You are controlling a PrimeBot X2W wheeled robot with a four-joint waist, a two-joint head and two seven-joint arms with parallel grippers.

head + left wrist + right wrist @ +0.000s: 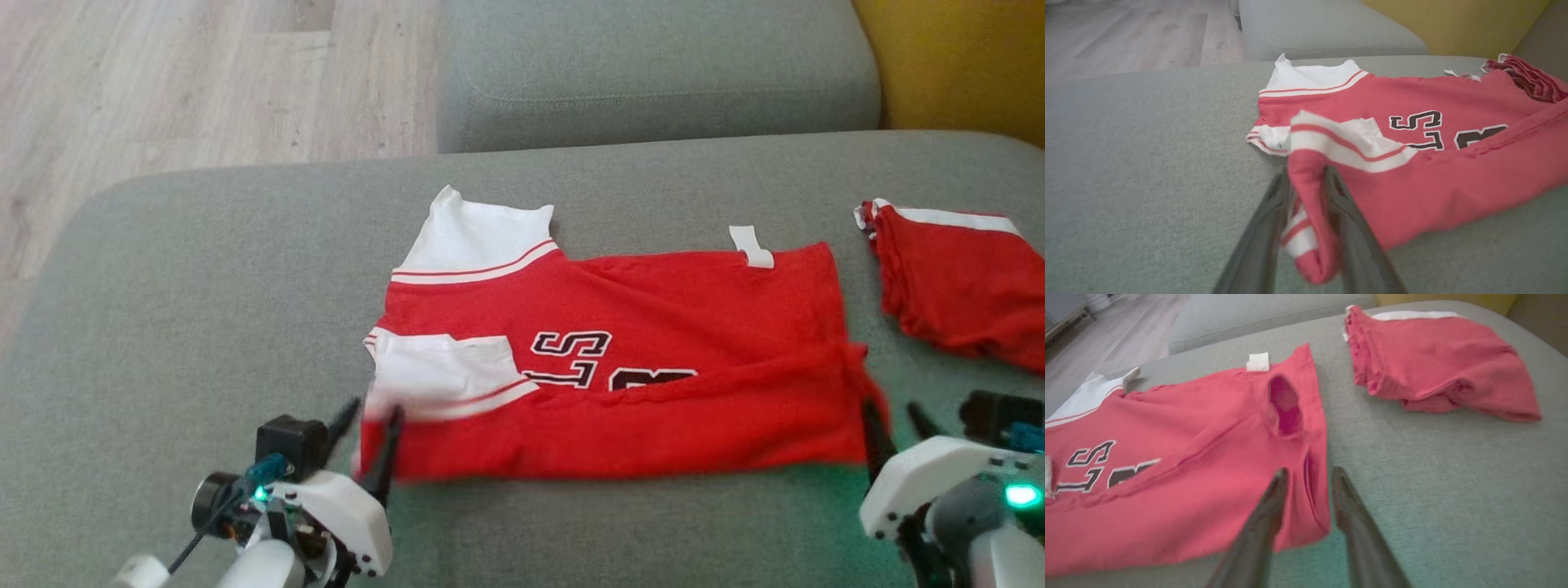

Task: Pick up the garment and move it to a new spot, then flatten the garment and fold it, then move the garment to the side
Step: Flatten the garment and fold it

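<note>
Red jersey [653, 327] lies folded on grey sofa cushion [204, 286], long axis left-right, white sleeves to robot's left, hem to right. Left fingers [1261, 245] straddle near-left corner, can't tell if gripped. Right fingers [1355, 522] spread apart at hem. Second red garment [955, 278] far right. Wood floor [163, 82] beyond.
</note>
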